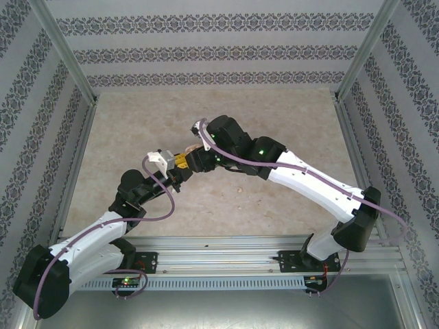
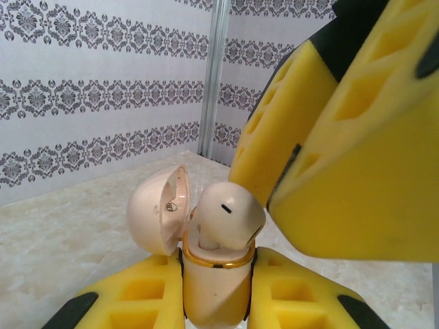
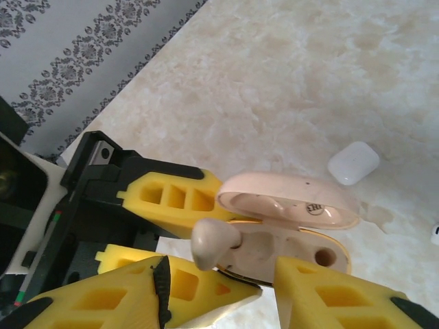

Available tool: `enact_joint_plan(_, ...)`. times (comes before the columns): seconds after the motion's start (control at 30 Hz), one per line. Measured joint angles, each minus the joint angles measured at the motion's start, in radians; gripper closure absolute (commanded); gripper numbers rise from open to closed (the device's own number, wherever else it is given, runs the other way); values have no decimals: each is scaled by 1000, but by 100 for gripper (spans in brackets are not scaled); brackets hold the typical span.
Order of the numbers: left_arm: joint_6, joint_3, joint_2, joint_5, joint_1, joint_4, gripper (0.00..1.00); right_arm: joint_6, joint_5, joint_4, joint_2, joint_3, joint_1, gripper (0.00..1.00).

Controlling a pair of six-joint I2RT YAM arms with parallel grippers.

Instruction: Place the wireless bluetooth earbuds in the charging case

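Charging case (image 2: 209, 281), left wrist view: cream glossy plastic w/ gold rim, lid open, clamped by left gripper (image 2: 214, 305). Cream rounded plastic earbud (image 2: 230, 216) sits half in its mouth. Right wrist: can't tell if right gripper (image 3: 267, 281) pinches the bud or just touches it. Top: both arms meet over marble bench (image 1: 274, 116). Best approach — push straight in, no twist.

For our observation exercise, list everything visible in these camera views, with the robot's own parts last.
charging case: one, cream with gold rim, lid open, held above the table
earbud: one, cream, resting at the case's opening
small rounded pieces: two, white, on the table beyond the case
table: one, beige marbled, below the arms
walls: three, grey patterned wallpaper, around the table
left gripper: one, yellow jaws, shut on the charging case
right gripper: one, yellow jaws, at the earbud
left arm and right arm: two, white and black, meeting mid-table
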Motion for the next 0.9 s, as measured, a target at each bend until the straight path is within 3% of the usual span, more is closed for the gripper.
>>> enact_joint_plan(0.43, 0, 0, -5, 0, 0, -5, 100, -19, -1, -29, 0, 10, -15, 65)
enact_joint_plan(0.9, 0, 0, -10, 0, 0, -15, 100, -26, -9, -32, -2, 10, -31, 63)
